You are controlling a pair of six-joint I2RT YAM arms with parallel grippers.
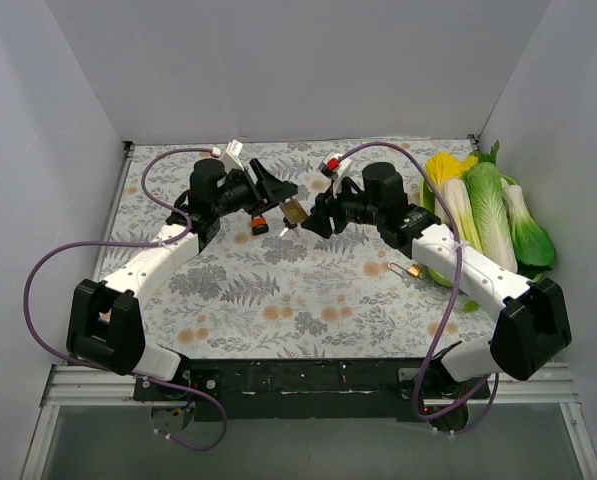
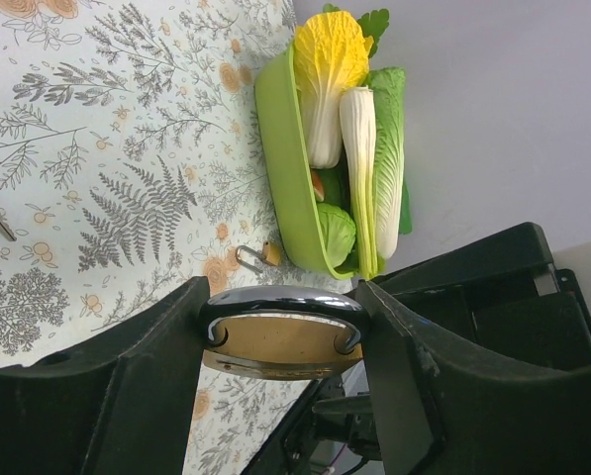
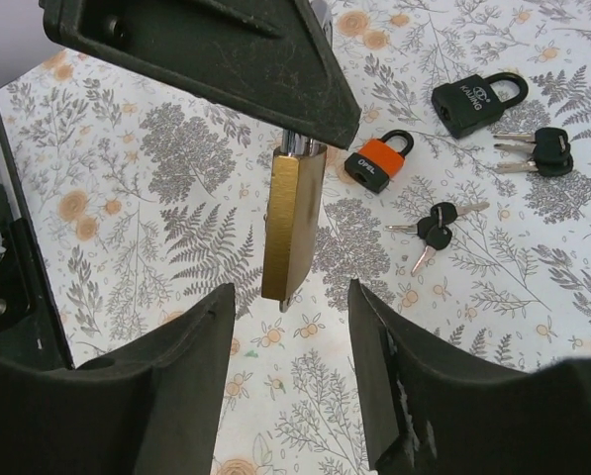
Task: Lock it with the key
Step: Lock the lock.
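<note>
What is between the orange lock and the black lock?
Nothing. In the right wrist view, only bare flowery cloth lies between the orange lock and the black lock.

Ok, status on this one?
Left gripper shut on brass padlock shackle. Right gripper open, empty, facing padlock. Keys lie on table; nothing between.

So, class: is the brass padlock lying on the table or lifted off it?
Lifted off. The left gripper clamps the brass padlock by its shackle; the right wrist view shows it hanging clear of the table.
</note>
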